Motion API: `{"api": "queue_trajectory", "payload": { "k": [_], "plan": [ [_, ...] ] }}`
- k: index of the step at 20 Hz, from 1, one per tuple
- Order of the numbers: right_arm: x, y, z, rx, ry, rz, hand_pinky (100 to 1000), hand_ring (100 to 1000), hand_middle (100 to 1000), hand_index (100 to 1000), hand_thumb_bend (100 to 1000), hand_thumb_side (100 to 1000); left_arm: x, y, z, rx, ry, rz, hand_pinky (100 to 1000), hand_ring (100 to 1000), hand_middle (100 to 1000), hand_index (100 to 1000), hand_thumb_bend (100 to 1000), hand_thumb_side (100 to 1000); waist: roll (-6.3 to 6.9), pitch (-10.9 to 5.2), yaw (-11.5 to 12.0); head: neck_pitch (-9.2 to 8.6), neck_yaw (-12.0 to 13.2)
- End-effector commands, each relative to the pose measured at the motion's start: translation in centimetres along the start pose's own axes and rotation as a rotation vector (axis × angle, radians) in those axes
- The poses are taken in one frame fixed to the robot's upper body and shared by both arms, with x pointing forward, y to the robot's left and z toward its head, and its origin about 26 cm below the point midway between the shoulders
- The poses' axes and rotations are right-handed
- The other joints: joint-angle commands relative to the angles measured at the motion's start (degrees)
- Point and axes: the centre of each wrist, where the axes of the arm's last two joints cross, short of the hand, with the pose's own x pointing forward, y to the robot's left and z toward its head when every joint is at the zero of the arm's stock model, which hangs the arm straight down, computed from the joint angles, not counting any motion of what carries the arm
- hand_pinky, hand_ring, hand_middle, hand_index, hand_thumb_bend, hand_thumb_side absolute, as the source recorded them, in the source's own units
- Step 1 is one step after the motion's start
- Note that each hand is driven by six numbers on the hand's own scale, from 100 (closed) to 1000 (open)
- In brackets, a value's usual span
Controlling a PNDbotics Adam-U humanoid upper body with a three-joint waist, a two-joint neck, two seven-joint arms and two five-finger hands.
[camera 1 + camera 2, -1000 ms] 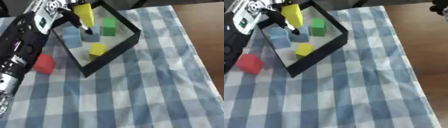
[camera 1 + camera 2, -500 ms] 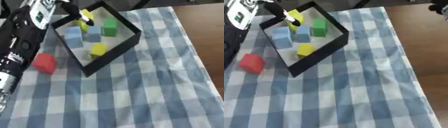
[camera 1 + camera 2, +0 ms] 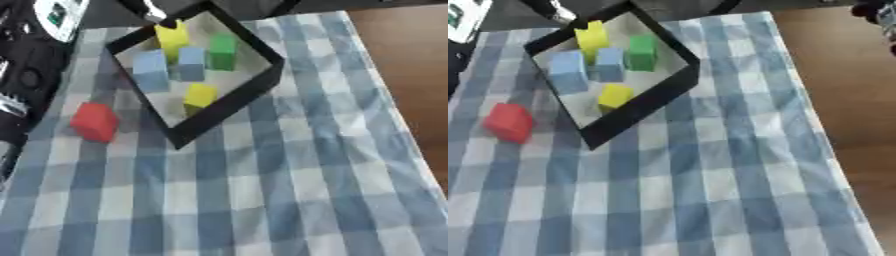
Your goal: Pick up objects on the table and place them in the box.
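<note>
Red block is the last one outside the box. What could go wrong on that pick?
1. The red block sits close beside the box's black wall, so fingers closing on it may nudge the box.
2. The box already holds two yellow blocks, two blue and a green block; the drop may land on one and tumble.
3. The checkered cloth is wrinkled and could drag.
</note>
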Motion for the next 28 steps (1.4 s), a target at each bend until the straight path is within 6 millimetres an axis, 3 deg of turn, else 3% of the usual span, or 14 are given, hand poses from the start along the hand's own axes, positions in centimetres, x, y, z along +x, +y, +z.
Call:
{"api": "queue_trajectory", "payload": {
  "k": [1,8,13,17,21,28],
  "plan": [
    [0.6,-0.9,-0.1,-0.002,-0.014,0.037,902,766,703,749,100,528,-1.5,1.8,1.7,-0.034,0.009,-0.051,800,817,758,865,799,352,-0.2,-3.0,0.45,0.44,-0.59],
    [0.5,-1.2,0.0,-0.008,-0.011,0.053,903,766,703,751,100,525,-4.9,1.5,5.9,-0.2,0.004,-0.126,810,822,771,864,803,365,-0.2,-3.03,1.65,0.64,-1.73],
    [0.7,-1.2,0.0,-0.012,-0.018,0.057,903,766,703,752,100,525,-5.9,1.7,9.7,-0.25,-0.004,-0.111,812,827,777,863,807,367,-0.08,-2.59,1.68,0.43,-2.11],
    [0.7,-1.3,0.0,-0.013,-0.017,0.059,903,768,703,752,100,524,-5.5,1.8,10.6,-0.268,0.002,-0.1,817,828,773,853,793,372,-0.06,-2.37,1.78,0.28,-2.31],
    [0.6,-1.4,0.1,-0.023,-0.015,0.065,904,769,703,752,100,525,-6.7,1.0,12.4,-0.363,0.025,-0.108,814,820,765,856,786,370,-0.27,-1.71,2.2,-0.19,-2.58],
    [0.7,-1.1,0.0,-0.017,-0.018,0.059,904,769,703,753,100,524,-7.9,-1.7,14.2,-0.478,0.092,-0.098,822,827,774,867,790,345,-0.49,-1.41,1.23,-0.27,-1.43]
  ]
}}
